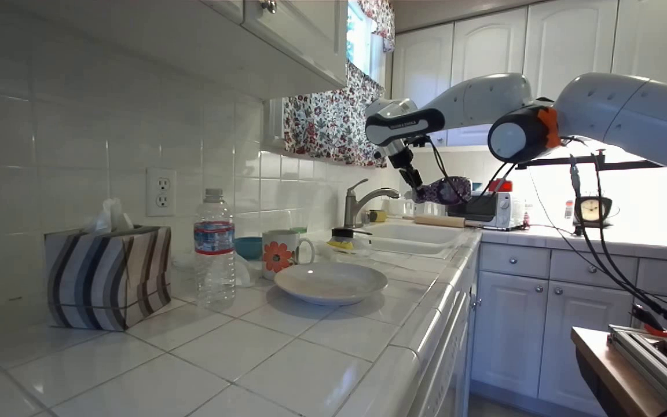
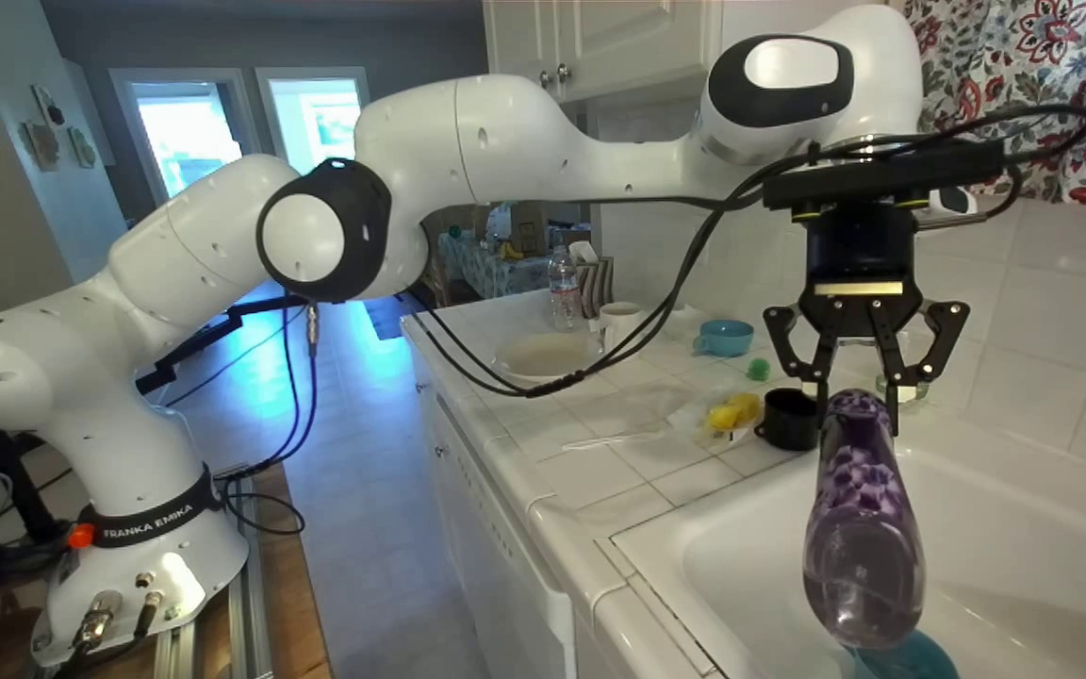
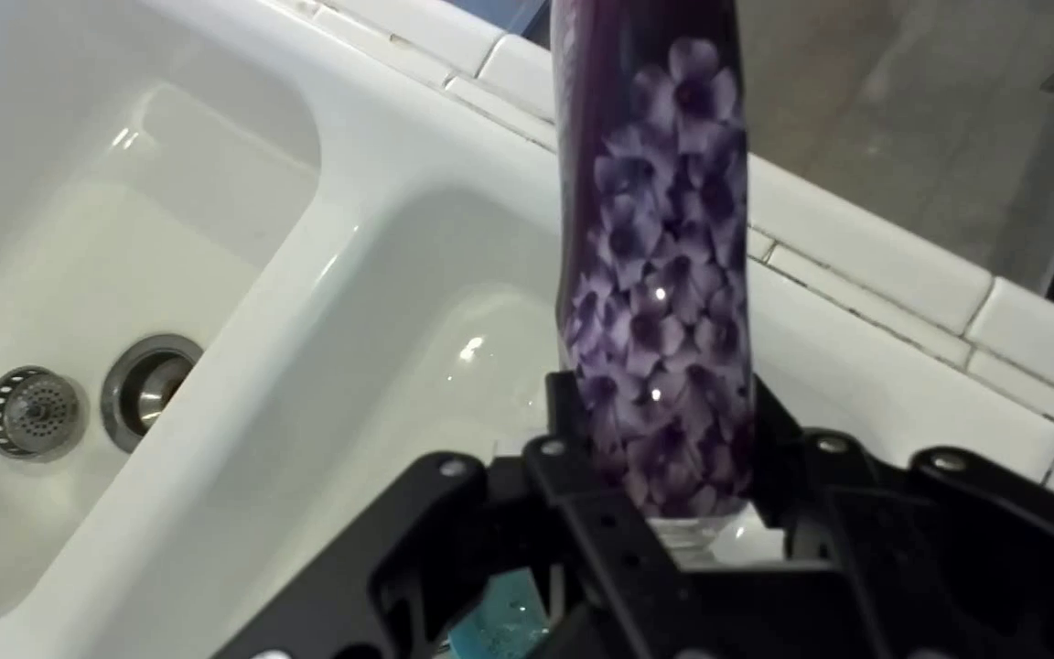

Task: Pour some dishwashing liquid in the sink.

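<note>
A: What occupies the foreground?

B: A teal object in the sink, kind unclear. Above it, the dishwashing-liquid bottle, purple with a flower print, lies roughly level in the air over the sink, its broad base towards the near side.

A: And the tool?

B: Pinching the dishwashing-liquid bottle at its narrower, far end, from both sides.

A: How is the sink arranged?

B: White, with two compartments. In the left one, as the wrist view shows, a strainer basket rests just beside the drain.

A: Farther back, on the tiled worktop?

B: First, a black cup just beyond the sink's far edge, with a yellow item near it to the left. Next, a blue mug at right and, well apart at left, a shallow white dish. Just right of the dish stands a white mug bearing an orange flower.

A: Farthest on the worktop?

B: A clear water bottle, upright, just beside a striped tissue box.
</note>
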Controlling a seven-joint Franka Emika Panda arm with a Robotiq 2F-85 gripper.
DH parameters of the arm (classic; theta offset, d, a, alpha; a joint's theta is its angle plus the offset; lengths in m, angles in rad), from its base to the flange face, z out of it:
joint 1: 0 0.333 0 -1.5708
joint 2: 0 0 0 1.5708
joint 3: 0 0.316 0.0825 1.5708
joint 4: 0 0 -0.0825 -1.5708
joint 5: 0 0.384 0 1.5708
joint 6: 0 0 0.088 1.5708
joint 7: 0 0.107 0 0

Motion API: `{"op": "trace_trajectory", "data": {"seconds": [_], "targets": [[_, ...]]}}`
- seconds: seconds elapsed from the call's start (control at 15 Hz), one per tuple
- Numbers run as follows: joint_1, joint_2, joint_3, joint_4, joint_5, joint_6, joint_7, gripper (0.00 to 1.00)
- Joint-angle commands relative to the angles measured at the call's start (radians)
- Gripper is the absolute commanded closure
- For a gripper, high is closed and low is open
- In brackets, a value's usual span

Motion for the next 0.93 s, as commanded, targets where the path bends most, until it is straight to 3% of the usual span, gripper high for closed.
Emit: {"op": "trace_trajectory", "data": {"seconds": [0.0, 0.4, 0.87], "targets": [[0.019, 0.015, -0.035, 0.014, -0.075, -0.071, -0.107, 0.82], [0.037, 0.033, -0.077, 0.013, -0.148, -0.134, -0.228, 0.82], [0.042, 0.038, -0.103, 0.02, -0.174, -0.139, -0.242, 0.82]]}}
